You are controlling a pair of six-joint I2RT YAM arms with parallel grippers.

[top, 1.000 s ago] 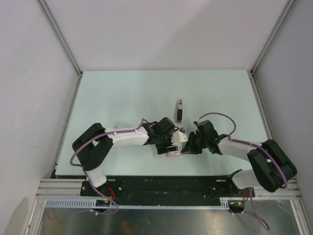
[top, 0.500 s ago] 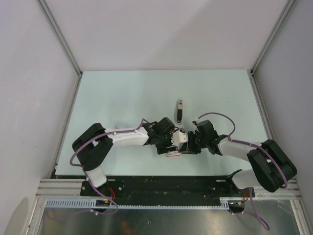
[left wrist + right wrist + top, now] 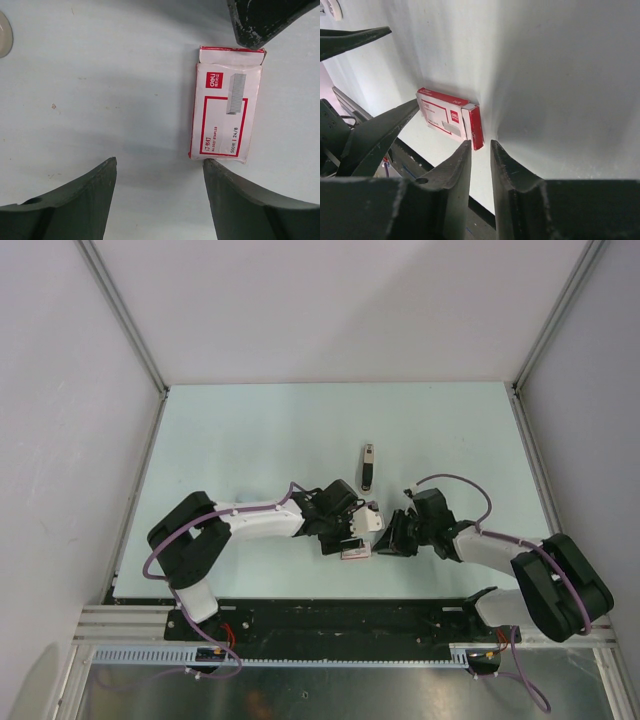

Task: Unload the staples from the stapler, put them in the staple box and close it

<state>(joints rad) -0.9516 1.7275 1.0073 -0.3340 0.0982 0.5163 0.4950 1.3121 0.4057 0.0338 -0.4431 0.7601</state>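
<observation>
Currently: slim black-topped, grey-based stapler (image 3: pixel 368 467) lies on pale worktop (image 3: pixel 250 440), beyond both claws. Left claw (image 3: pixel 159 167) wide apart, empty, above flat red-and-white cardboard box (image 3: pixel 226 117). Right claw (image 3: pixel 479 145) narrowly apart, empty, at box's end.

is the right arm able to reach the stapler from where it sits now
Probably yes. The stapler lies alone on the table just beyond the right gripper, with nothing between them, and the gripper holds nothing.

Overhead, the stapler (image 3: pixel 368 467) tiny and indistinct, its staples indiscernible.
</observation>
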